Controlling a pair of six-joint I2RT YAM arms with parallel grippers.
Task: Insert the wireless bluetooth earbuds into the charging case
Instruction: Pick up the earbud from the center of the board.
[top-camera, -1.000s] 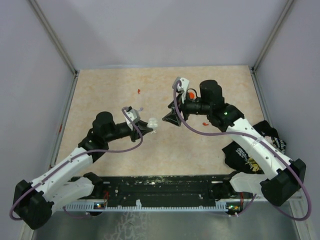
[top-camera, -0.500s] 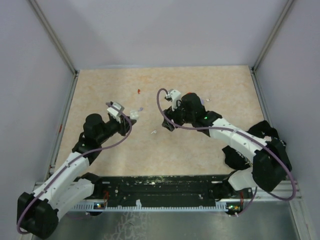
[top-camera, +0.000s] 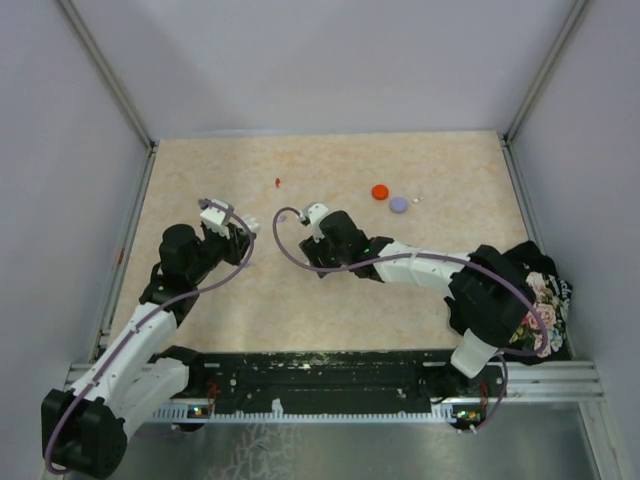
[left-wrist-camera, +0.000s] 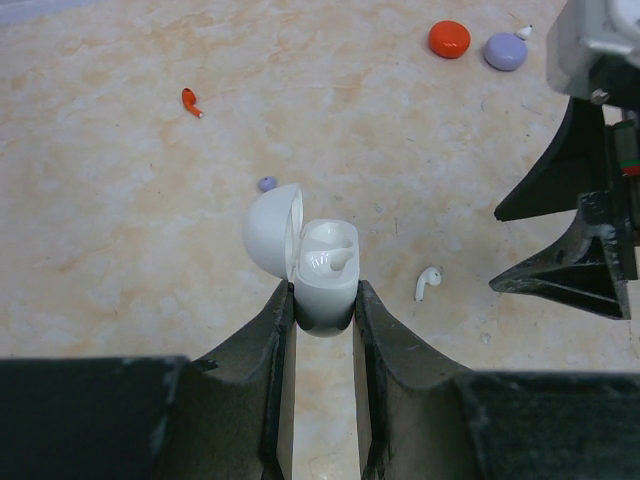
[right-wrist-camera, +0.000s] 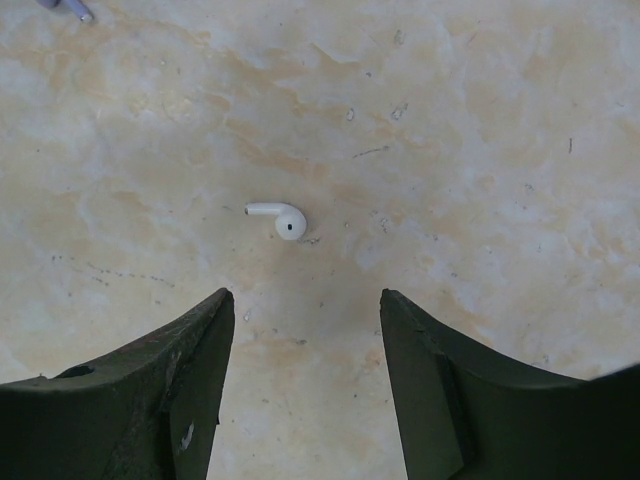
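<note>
Sitting lid-open at the centre of the left wrist frame, the white charging case (left-wrist-camera: 325, 305) is empty, with the left gripper (left-wrist-camera: 324, 290) clamping its lower body. A white earbud (left-wrist-camera: 428, 283) is lying on the table (left-wrist-camera: 120, 220) just right of the case, showing mid-frame in the right wrist view above the right gripper (right-wrist-camera: 305, 298), whose jaws are standing wide and empty. A red earbud (left-wrist-camera: 190, 100) is lying upper left.

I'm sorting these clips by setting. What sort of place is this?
Probably a lab test cell for robot manipulation, not a home: plain grey panel walls in a metal frame enclose a beige marbled tabletop, and the left arm and right arm are mounted on a black rail at its near edge.
</note>
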